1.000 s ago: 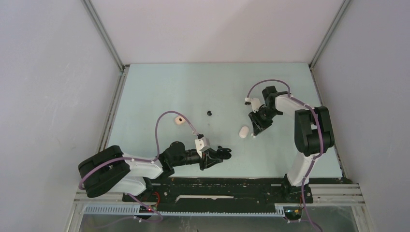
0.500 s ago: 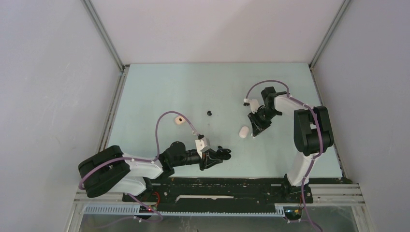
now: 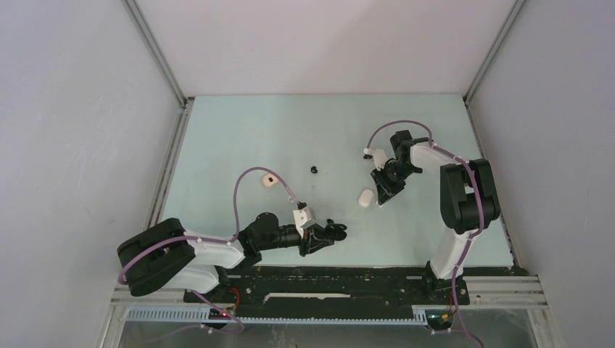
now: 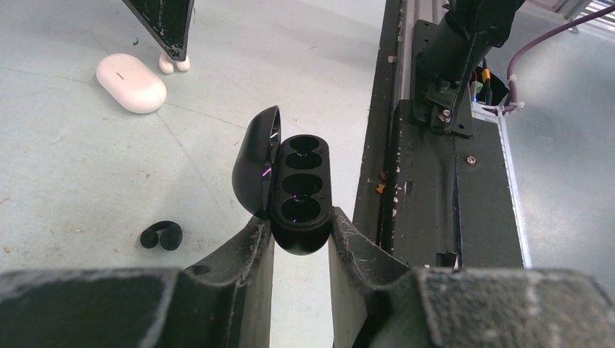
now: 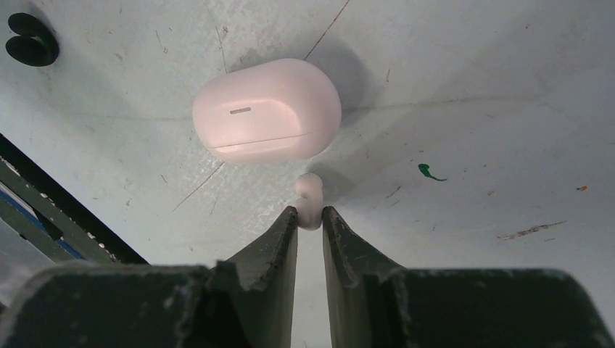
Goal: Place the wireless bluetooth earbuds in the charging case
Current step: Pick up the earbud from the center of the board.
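Observation:
My left gripper (image 4: pixel 301 226) (image 3: pixel 328 233) is shut on the lower end of an open black charging case (image 4: pixel 297 185), lid swung left, its sockets bare. My right gripper (image 5: pixel 310 213) (image 3: pixel 381 201) points down at the table, its fingertips pinching a pale pink earbud (image 5: pixel 310 194) (image 4: pixel 174 64) from both sides. A closed pale pink case (image 5: pixel 267 110) (image 3: pixel 366 197) (image 4: pixel 131 82) lies just beyond that earbud. One black earbud (image 4: pixel 161 235) (image 5: pixel 29 40) lies on the table left of the black case.
Another black earbud (image 3: pixel 313 170) lies mid-table and a small white case (image 3: pixel 268 180) sits to its left. The black base rail (image 4: pixel 435 181) runs along the near edge beside the left gripper. Grey walls (image 3: pixel 87 145) enclose the pale green table (image 3: pixel 290 130).
The right gripper's jaws have narrowed onto the pale pink earbud and the arm has shifted slightly. The left arm and the black case have not moved.

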Available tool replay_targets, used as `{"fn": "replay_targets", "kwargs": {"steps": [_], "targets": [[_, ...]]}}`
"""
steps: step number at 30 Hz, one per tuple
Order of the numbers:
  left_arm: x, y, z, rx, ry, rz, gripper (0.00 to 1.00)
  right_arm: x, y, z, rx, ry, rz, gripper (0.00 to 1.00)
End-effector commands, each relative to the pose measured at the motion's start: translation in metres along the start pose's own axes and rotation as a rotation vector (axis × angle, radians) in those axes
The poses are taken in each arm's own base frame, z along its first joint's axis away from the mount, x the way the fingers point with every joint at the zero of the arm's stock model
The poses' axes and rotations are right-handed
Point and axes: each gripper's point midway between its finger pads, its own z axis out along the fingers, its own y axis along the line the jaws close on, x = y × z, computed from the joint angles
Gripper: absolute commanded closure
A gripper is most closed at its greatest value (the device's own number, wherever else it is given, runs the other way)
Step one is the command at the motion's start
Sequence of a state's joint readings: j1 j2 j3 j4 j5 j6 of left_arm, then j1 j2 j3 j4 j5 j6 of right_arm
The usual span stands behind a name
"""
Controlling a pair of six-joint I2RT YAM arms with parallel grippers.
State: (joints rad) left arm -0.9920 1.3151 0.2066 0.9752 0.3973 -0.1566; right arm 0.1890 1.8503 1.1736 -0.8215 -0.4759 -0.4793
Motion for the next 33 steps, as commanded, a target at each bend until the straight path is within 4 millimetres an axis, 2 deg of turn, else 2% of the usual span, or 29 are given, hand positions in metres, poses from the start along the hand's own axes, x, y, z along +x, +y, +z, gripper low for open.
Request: {"fn": "replay_targets", "kwargs": {"steps": [1, 10, 15, 18, 21, 23, 28, 33], "targets": [[-0.027, -0.004, 0.010, 0.030, -0.063, 0.055, 1.00, -0.015, 0.003, -0.005, -0.005, -0.046, -0.034, 0.80], [-0.025, -0.004, 0.010, 0.031, -0.057, 0.054, 1.00, -0.020, 0.002, -0.010, 0.016, -0.069, -0.043, 0.88], [-0.024, -0.005, 0.011, 0.035, -0.052, 0.054, 1.00, -0.023, 0.003, -0.014, 0.017, -0.082, -0.052, 1.00], [-0.024, -0.005, 0.012, 0.041, -0.050, 0.054, 1.00, -0.024, 0.005, -0.020, 0.027, -0.092, -0.064, 1.00], [-0.024, -0.006, 0.012, 0.050, -0.051, 0.056, 1.00, -0.028, 0.013, -0.037, 0.035, -0.131, -0.075, 1.00], [-0.023, -0.008, 0.012, 0.060, -0.050, 0.056, 1.00, -0.034, 0.024, -0.055, 0.037, -0.186, -0.101, 1.00], [-0.024, -0.016, 0.010, 0.103, -0.064, 0.067, 1.00, -0.038, 0.062, -0.097, 0.027, -0.299, -0.215, 1.00], [-0.028, -0.024, 0.009, 0.145, -0.080, 0.082, 1.00, -0.027, 0.103, -0.135, 0.057, -0.372, -0.425, 1.00]]}}
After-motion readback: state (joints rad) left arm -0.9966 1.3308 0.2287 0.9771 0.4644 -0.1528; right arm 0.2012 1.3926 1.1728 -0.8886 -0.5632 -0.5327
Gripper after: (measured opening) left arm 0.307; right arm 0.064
